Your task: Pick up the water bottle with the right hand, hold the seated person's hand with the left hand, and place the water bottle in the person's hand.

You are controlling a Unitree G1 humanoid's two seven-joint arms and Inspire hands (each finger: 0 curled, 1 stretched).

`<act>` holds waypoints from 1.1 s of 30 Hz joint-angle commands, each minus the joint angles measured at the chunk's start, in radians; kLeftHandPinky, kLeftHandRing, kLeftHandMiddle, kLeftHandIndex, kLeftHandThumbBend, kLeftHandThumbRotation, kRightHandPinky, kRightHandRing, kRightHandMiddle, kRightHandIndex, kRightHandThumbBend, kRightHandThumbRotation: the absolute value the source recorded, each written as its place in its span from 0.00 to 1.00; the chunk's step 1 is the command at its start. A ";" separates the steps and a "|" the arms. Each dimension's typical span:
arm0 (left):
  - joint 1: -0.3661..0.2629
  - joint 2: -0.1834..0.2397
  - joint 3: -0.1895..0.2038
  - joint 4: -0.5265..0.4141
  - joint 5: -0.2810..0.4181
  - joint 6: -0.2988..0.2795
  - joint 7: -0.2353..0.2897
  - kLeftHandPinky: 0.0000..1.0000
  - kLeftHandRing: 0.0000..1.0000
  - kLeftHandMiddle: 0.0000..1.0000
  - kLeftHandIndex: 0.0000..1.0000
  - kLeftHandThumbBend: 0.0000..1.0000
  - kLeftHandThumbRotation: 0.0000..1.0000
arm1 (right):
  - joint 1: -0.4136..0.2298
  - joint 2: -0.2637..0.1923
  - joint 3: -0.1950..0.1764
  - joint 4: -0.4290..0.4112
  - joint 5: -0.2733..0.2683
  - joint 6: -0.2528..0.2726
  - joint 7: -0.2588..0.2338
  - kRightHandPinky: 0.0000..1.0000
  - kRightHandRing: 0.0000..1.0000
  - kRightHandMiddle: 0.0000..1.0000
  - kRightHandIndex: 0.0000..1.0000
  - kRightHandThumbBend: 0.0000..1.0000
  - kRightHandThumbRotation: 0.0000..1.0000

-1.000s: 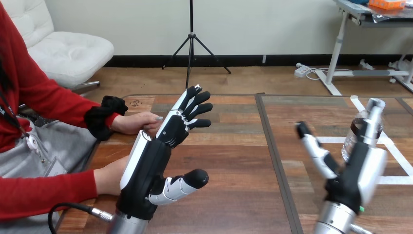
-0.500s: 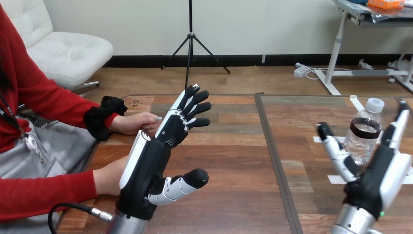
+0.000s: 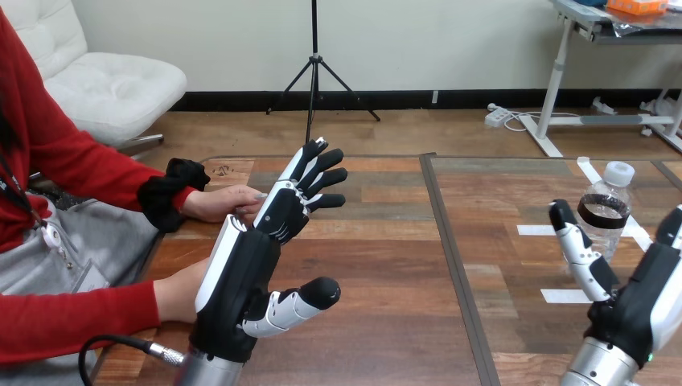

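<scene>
A clear water bottle with a white cap and a dark label band stands upright on the table's right part. My right hand is open at the lower right, its thumb just left of the bottle and its fingers running off the right edge, not touching the bottle. My left hand is open and raised at the centre left, fingers pointing away. The person's hand at the view's left rests on the table just left of my left hand; I cannot tell if they touch. The person's other hand lies behind my left palm.
The wooden table has a dark seam down its middle. White tape marks lie on the table around the bottle. The person sits at the left side, red sleeves on the table's edge.
My right hand has swung right, from in front of the bottle to beside it, uncovering the bottle. My left hand and the person's hands have hardly moved.
</scene>
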 commanded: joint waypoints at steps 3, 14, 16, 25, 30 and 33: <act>-0.035 0.010 0.010 -0.008 0.014 -0.023 0.012 0.77 0.87 0.91 0.96 0.84 0.79 | -0.035 -0.027 -0.012 -0.002 -0.002 0.000 -0.009 1.00 1.00 1.00 1.00 1.00 0.54; -0.039 0.010 0.009 -0.004 0.007 -0.025 0.011 0.76 0.86 0.91 0.95 0.85 0.78 | -0.044 -0.037 -0.021 0.036 0.008 0.021 -0.006 1.00 1.00 1.00 1.00 1.00 0.53; -0.039 0.010 0.010 -0.004 0.007 -0.026 0.012 0.76 0.86 0.91 0.95 0.86 0.78 | -0.052 -0.040 -0.026 0.058 0.022 0.001 0.004 1.00 1.00 1.00 1.00 1.00 0.52; -0.038 0.016 0.002 -0.011 -0.015 -0.012 -0.004 0.78 0.87 0.91 0.95 0.86 0.77 | -0.077 -0.041 -0.053 0.111 0.089 -0.004 0.057 1.00 1.00 1.00 1.00 1.00 0.49; -0.039 0.017 0.001 -0.011 -0.017 -0.012 -0.005 0.78 0.87 0.91 0.95 0.87 0.77 | -0.091 -0.047 -0.061 0.136 0.117 0.001 0.082 1.00 1.00 1.00 1.00 1.00 0.49; -0.039 0.017 0.001 -0.012 -0.019 -0.010 -0.007 0.78 0.87 0.92 0.95 0.87 0.77 | -0.100 -0.053 -0.068 0.153 0.132 0.010 0.099 1.00 1.00 1.00 1.00 1.00 0.49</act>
